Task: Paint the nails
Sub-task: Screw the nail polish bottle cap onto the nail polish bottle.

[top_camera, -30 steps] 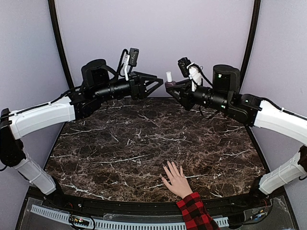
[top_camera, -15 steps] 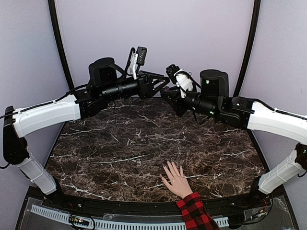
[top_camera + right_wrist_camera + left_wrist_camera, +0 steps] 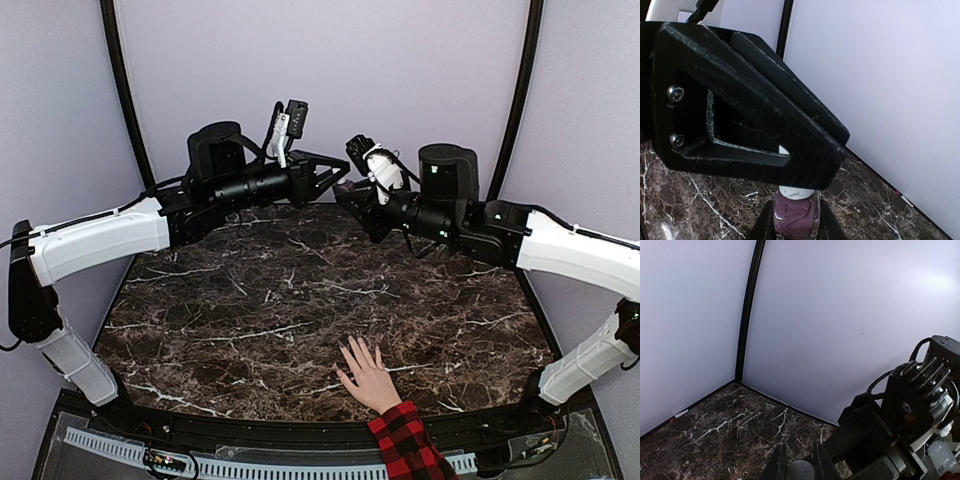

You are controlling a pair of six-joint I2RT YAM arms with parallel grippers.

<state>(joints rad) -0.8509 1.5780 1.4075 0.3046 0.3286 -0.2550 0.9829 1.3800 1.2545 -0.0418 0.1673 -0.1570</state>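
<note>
Since the polish bottle [image 3: 794, 218] looks small, slick glass, the right tool [image 3: 354, 199] clamps its body, the left tool [image 3: 337, 180] its cap [image 3: 801, 471].

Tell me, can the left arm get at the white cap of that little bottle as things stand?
Probably yes: the left end effector looks shut on the white cap, nothing between them, while the right end effector holds the polish bottle under it.
</note>
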